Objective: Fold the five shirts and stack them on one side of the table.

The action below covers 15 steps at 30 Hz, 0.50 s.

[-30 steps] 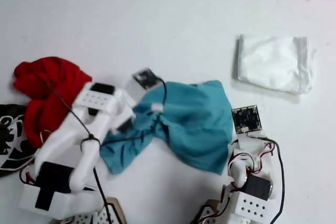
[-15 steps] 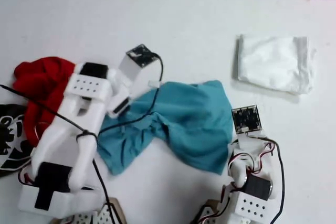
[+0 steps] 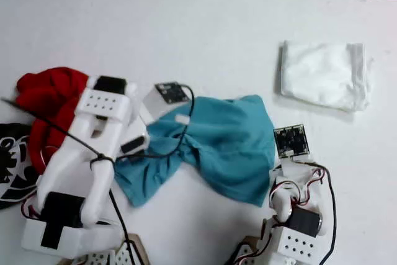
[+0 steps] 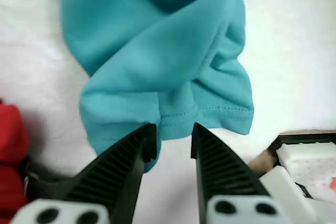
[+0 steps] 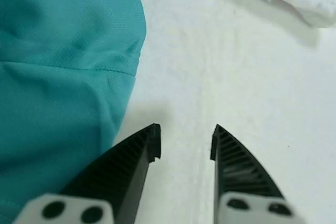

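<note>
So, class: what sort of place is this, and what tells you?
Probably a robotics lab or test bench: a small left arm and right arm with bare wiring stand at a white table holding a crumpled teal shirt and a folded white shirt.

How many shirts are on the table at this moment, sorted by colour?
teal shirt: 1, crumpled between the arms
red shirt: 1, bunched up
black shirt with white print: 1, at the table's edge
white shirt: 1, folded; I cannot tell whether another lies under it
Total: 4 shirts in sight
</note>
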{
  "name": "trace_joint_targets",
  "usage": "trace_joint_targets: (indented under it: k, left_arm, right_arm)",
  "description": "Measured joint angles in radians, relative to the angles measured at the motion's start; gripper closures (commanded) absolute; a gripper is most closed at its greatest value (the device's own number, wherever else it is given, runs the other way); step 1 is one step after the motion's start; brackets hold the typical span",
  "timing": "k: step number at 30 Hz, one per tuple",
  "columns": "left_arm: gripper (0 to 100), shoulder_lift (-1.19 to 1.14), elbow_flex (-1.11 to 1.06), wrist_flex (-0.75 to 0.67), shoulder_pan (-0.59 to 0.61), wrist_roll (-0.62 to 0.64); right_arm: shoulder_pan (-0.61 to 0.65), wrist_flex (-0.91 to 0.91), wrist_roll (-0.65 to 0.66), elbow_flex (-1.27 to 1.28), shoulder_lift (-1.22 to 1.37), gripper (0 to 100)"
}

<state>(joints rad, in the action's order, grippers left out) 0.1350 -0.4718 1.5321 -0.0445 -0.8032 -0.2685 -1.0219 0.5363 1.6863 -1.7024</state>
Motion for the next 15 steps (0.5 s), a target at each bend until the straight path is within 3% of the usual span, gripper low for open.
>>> trace_joint_targets:
  k: [8,15]
  left_arm:
    - [87,0.0,-0.19,-0.338,0.078,-0.002]
    - [82,0.0,-0.215,-0.44,0.176,-0.011]
  right_arm:
    - [0.0,0.0,0.0,0.0,0.0,83.6]
    - [0.0,0.0,0.0,0.0,0.0,83.6]
